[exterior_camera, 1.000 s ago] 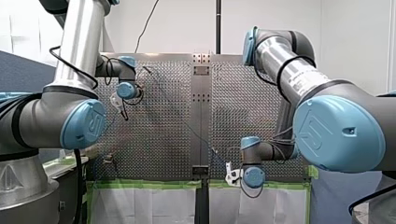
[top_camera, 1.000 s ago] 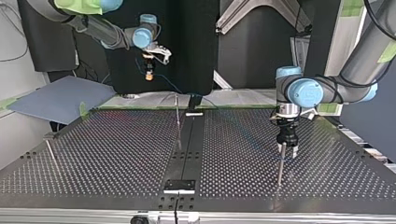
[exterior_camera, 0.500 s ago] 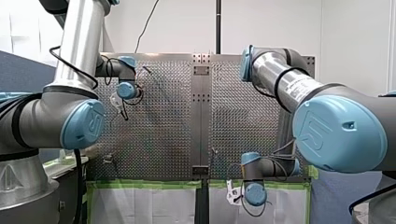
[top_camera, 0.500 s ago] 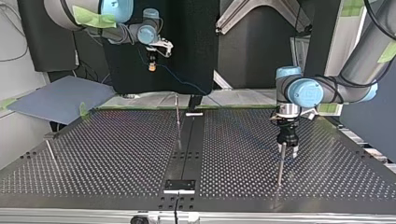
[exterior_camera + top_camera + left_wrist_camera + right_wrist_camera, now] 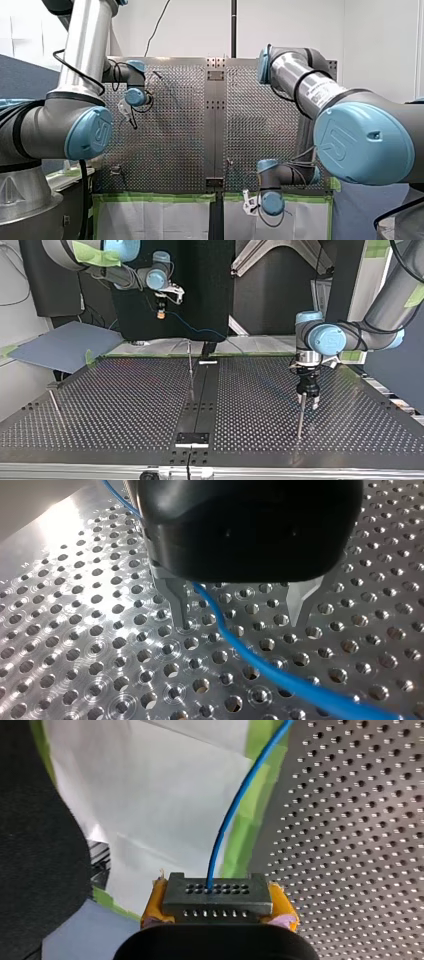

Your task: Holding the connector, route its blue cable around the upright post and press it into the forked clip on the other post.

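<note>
1. My right pincer (image 5: 218, 907) is clamped on the connector (image 5: 217, 892), with yellow pads (image 5: 155, 902) on both sides of it
2. The connector is held in the air off the worktop (image 5: 125, 405), past its far edge at the top view's left. The right wrist view has white sheet (image 5: 165, 795) and green tape (image 5: 252, 795) ahead of it
3. My left pincer (image 5: 239, 612) has its fingers apart and points down just above the worktop
4. Top view: an upright post (image 5: 300, 417) stands just in front of my left pincer, nearer the camera, its top overlapping the fingertips in view
5. The blue cable (image 5: 235, 810) exits the connector's face, sags behind the thin centre post (image 5: 190, 370) in the top view, then passes loose between the metal fingers (image 5: 177, 602) of my left pincer
6. Can't tell whether the cable touches either post, or which post carries the forked clip
</note>
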